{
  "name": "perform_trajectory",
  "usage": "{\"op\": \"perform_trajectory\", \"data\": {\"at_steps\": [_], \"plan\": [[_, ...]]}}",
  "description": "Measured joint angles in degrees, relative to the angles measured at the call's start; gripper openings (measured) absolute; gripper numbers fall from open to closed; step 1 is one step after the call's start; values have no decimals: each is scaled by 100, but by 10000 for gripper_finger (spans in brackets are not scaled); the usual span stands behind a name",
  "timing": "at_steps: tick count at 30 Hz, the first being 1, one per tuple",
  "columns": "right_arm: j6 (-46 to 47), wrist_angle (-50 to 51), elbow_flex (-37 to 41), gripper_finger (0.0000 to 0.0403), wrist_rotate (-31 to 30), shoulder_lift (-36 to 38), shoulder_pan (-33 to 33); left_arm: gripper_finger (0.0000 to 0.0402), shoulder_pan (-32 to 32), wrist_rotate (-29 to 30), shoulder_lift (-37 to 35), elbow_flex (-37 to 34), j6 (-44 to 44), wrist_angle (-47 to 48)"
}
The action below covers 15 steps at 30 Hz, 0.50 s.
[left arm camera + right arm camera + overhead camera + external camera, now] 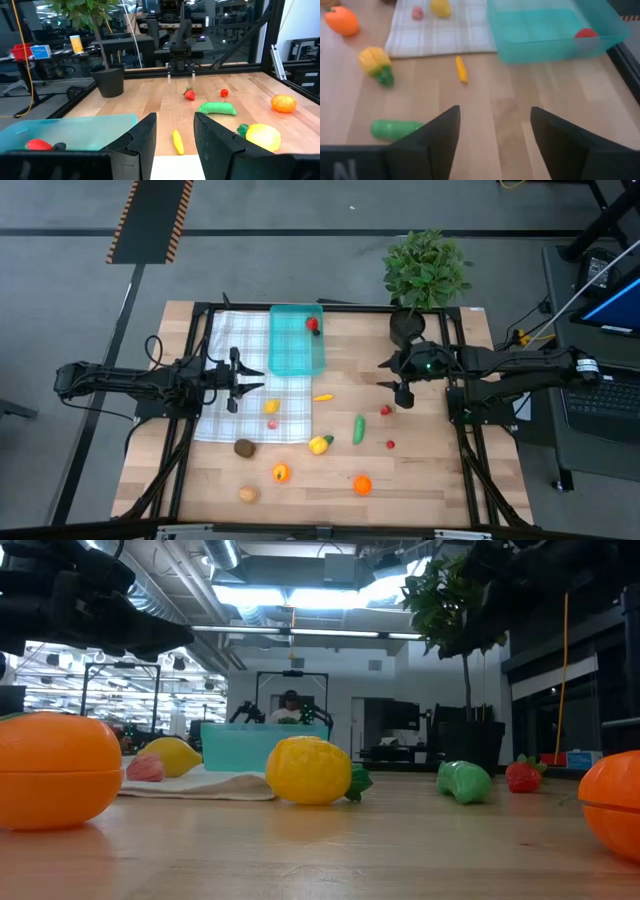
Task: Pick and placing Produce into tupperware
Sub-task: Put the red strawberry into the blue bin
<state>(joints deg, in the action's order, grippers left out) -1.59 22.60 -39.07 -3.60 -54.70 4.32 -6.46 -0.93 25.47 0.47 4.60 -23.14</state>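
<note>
The teal tupperware stands at the table's far middle, partly on the white checked cloth, with one red piece inside. Other produce lies loose: a yellow piece and a pink one on the cloth, and a slim yellow piece, a green one, a strawberry and orange ones on the wood. My left gripper hovers open over the cloth, left of the tupperware. My right gripper hovers open to the right of it, its fingers holding nothing.
A potted green plant stands at the table's far edge, just behind my right arm. The white checked cloth covers the left middle of the table. Brown pieces and a yellow-green one lie toward the near edge. Black frame rails run along both sides.
</note>
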Motion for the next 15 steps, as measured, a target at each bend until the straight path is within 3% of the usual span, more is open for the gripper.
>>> {"op": "perform_trajectory", "data": {"at_steps": [15], "plan": [[-322,711,-2,268,-48,-625,-812,124,0,35,1,0,-291,0]]}}
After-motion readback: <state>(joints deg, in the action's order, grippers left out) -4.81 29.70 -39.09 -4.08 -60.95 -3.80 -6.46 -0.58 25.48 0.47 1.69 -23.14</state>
